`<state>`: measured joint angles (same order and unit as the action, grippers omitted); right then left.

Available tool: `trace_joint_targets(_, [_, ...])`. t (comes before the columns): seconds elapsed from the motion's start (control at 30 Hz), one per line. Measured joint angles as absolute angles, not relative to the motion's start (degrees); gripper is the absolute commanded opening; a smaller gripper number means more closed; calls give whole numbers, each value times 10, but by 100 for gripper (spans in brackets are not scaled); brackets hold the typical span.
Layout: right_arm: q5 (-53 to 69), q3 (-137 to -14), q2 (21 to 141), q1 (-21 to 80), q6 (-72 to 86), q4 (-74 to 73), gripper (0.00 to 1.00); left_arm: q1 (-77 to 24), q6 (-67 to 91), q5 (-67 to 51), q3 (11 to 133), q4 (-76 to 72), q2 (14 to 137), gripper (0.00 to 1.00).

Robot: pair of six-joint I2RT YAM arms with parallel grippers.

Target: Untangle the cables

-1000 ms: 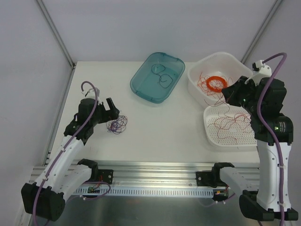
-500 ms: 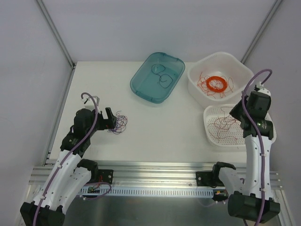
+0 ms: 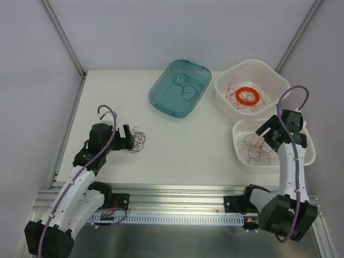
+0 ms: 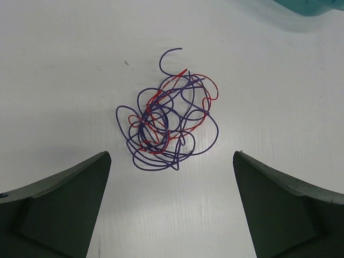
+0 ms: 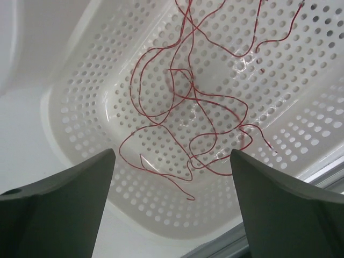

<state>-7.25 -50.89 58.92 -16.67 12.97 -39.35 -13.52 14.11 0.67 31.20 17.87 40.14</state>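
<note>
The cables still tangled are a small wad of dark blue-purple and red wires (image 3: 136,141) (image 4: 167,121) lying on the white table. My left gripper (image 3: 126,137) (image 4: 171,159) hovers just short of the wad, open, with nothing between its fingers. My right gripper (image 3: 267,137) (image 5: 172,155) stands open above the flat perforated white tray (image 3: 240,156) (image 5: 91,97). Thin red wires (image 3: 258,146) (image 5: 196,121) lie loose in that tray, clear of the fingers.
A teal tub (image 3: 161,95) at the back centre holds a few dark wires (image 3: 186,89). The deep white basket (image 3: 226,80) at the back right holds a flat orange ring coil (image 3: 248,95) and loose red wires. A metal rail (image 3: 177,193) runs along the near edge.
My right gripper came down from beside the white basket to over the perforated tray and opened, leaving the red wires in the tray. My left gripper shifted slightly beside the wad.
</note>
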Motion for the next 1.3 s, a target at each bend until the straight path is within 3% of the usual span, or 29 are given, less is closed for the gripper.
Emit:
trace_joint_targets(0.3, [-110,-618,539,-89,85,-423,99,-135,188,6,331,181,505,99])
trace_joint_targets(0.57, [-69,-631,494,43,37,-388,99,-135,232,2,403,174,663,86])
trace_joint_targets(0.83, [0,-573,559,199,44,-304,99,-155,265,-63,448,148,813,72])
trace_joint_targets(1.1, [54,-549,638,263,84,-229,98,-299,335,-150,452,97,830,73])
trace_joint_targets(1.3, [97,-565,691,280,79,-212,92,-314,357,-138,420,88,747,73])
